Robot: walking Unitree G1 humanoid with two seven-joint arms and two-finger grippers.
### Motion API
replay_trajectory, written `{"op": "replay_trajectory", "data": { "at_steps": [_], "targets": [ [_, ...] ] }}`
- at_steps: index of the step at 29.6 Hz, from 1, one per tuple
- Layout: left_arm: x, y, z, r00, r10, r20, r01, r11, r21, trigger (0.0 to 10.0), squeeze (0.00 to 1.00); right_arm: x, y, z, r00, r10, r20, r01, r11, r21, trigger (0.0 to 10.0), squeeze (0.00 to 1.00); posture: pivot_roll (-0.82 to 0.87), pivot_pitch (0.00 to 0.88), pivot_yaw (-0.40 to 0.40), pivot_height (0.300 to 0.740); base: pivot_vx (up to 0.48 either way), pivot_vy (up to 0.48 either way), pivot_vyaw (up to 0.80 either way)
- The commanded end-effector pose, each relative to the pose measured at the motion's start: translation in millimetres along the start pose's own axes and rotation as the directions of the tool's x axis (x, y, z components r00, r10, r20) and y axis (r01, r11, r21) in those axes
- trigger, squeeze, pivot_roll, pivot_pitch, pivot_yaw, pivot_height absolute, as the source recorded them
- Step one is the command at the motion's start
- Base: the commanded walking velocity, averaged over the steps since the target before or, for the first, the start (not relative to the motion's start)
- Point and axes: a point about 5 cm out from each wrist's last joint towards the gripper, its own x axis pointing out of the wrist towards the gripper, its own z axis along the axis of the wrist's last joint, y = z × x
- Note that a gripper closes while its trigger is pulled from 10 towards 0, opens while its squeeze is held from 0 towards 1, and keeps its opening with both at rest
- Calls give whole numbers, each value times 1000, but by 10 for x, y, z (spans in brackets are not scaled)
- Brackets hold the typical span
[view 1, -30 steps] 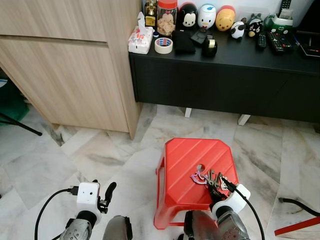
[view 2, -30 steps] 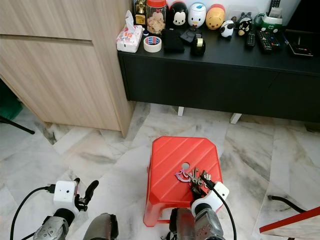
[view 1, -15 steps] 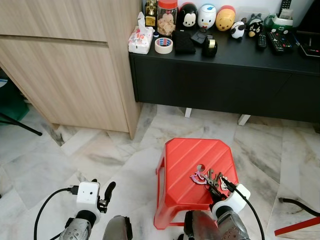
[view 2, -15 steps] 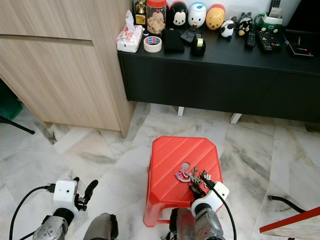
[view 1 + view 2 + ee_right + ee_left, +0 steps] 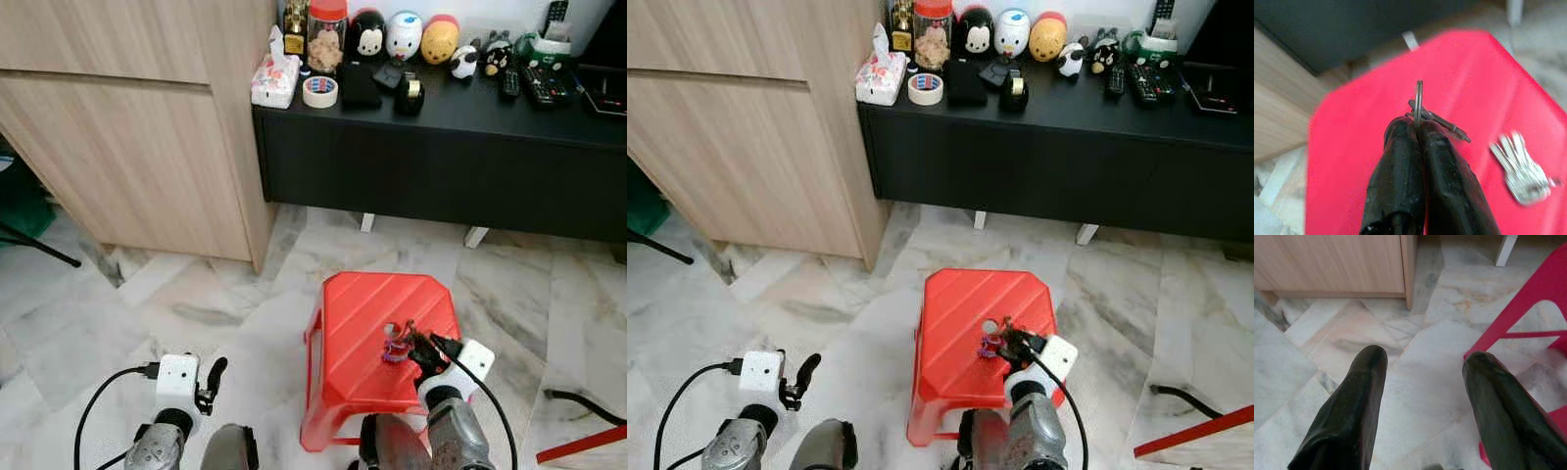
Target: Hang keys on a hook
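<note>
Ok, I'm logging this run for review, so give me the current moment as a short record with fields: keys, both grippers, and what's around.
keys: bunch dangling over the red stool, held by its ring
right gripper: shut on the ring, above the stool's top
left gripper: open, idle, low over the marble floor beside the stool
surroundings: black cabinet with figurines and remotes; wooden cupboard
hook: none made out

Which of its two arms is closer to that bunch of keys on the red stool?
Right. The right end effector is shut on the keys by their ring, above the red stool. The left end effector hangs open over the floor beside the stool.
</note>
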Motion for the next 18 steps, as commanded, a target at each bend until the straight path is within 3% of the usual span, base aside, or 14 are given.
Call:
{"op": "replay_trajectory", "data": {
  "at_steps": [1, 5, 11, 18],
  "targets": [
    [-27, 60, -96, 999, 35, -41, -35, 999, -3, 10000, 0, -27, -20, 34, 999, 3, 38, -2, 999, -44, 10000, 0, 90, 60, -62, 635, 0, 0, 0],
    [-32, 143, -151, 994, 81, -66, -83, 996, -26, 10000, 0, -44, -9, 84, 996, -1, 88, 6, 998, -56, 10000, 0, 83, 45, -67, 635, 0, 0, 0],
    [-53, 229, -272, 982, 138, -130, -144, 989, -36, 10000, 0, -97, -1, 225, 981, 0, 193, 31, 986, -161, 10000, 0, 80, 14, -79, 643, 0, 0, 0],
    [-31, 238, -322, 973, 156, -171, -163, 986, -29, 10000, 0, -84, -37, 233, 983, -32, 179, 62, 984, -169, 10000, 0, 71, 0, -79, 693, 0, 0, 0]
  ]
}}
